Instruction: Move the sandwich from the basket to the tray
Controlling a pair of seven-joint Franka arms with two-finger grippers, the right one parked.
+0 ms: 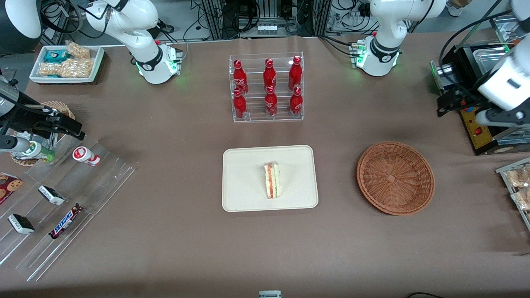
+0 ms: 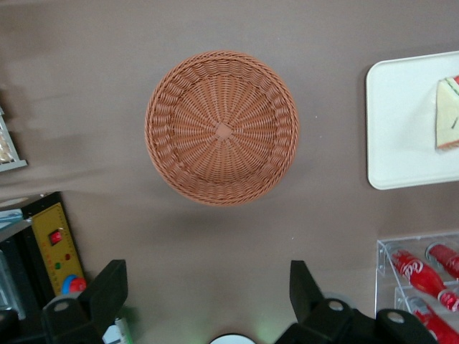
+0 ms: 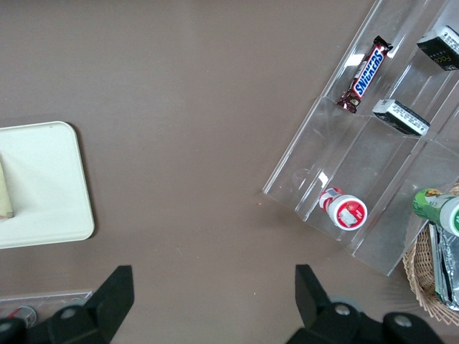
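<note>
The sandwich (image 1: pixel 272 180) (image 2: pixel 448 111), a pale wedge with red and green filling, lies on its side near the middle of the cream tray (image 1: pixel 244 165) (image 2: pixel 398 122). Beside the tray, toward the working arm's end of the table, the reddish-brown wicker basket (image 1: pixel 395 178) (image 2: pixel 222 129) sits with nothing in it. My left gripper (image 1: pixel 446 105) (image 2: pixel 206 276) hangs high above the table, farther from the front camera than the basket. It is open, with nothing between its black fingers (image 2: pixel 113 281).
A clear rack of red cola bottles (image 1: pixel 267 87) stands farther back than the tray. A black device with a yellow panel (image 1: pixel 480 128) sits below my gripper, with a snack bin (image 1: pixel 517 186) nearby. An acrylic rack of snacks (image 1: pixel 62 198) lies toward the parked arm's end.
</note>
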